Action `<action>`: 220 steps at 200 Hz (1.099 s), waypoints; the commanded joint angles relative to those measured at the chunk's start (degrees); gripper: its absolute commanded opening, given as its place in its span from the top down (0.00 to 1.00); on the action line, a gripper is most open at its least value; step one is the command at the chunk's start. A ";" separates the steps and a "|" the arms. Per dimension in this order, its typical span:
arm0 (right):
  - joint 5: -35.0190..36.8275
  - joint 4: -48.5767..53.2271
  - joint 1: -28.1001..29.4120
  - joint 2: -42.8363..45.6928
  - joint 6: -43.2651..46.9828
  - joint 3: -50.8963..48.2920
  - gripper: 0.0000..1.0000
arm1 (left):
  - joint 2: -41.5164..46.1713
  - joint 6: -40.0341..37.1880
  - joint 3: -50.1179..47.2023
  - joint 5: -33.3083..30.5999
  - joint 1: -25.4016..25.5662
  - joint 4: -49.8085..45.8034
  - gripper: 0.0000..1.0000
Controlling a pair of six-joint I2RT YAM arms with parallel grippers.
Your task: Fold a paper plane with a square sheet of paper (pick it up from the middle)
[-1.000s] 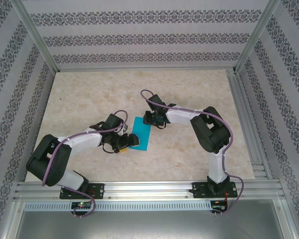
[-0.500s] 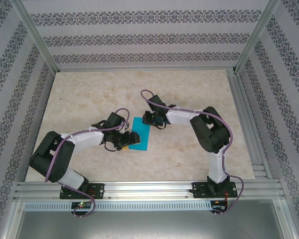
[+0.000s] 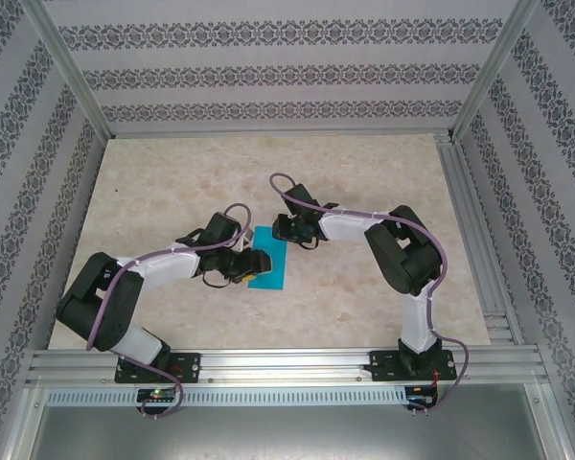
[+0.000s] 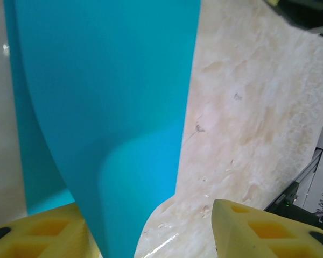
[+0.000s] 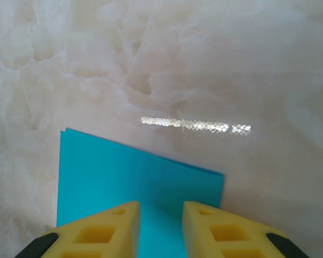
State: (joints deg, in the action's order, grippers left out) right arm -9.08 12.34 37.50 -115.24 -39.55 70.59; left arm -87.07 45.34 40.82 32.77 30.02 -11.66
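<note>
Right end effector (image 5: 160, 215), jaws barely parted, seems to pin the square sheet of paper (image 5: 124, 172) flat — left end effector (image 4: 151, 236), jaws apart, straddles its raised flap.

The sheet of paper (image 4: 107, 107) is thin, smooth and matt. The table (image 5: 204, 64) looks like polished stone, glossy. The fingers (image 5: 126, 215) are matt yellow plastic.
</note>
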 commanded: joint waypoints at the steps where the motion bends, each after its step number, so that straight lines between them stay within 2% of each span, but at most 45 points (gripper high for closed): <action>1: -1.22 2.64 0.92 -1.48 -1.06 -1.86 0.72 | 1.28 0.68 2.63 1.64 -0.33 3.93 0.45; 73: -1.82 1.91 0.81 -1.65 -1.85 -2.67 0.72 | -3.05 1.23 5.63 3.60 -0.31 6.55 0.40; 109: -1.63 2.83 0.56 -1.91 -1.74 -2.30 0.72 | -1.45 -1.17 5.02 1.51 -0.28 0.82 0.37; 136: -1.48 3.06 0.28 -2.36 -1.52 -1.94 0.72 | -0.50 -2.63 2.47 3.29 0.12 -1.53 0.36; 194: -1.03 2.81 -0.20 -2.88 -1.45 -2.38 0.72 | 3.25 -2.68 2.31 4.48 0.46 -1.69 0.45; 220: -1.11 2.59 -0.09 -2.97 -1.55 -2.52 0.72 | 2.53 -1.62 3.36 5.23 0.39 1.12 0.48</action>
State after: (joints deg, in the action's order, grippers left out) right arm -9.28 11.38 37.36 -115.26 -40.64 70.00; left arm -85.06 43.81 42.57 36.05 30.13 -12.29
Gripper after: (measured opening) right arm 0.280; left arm 0.527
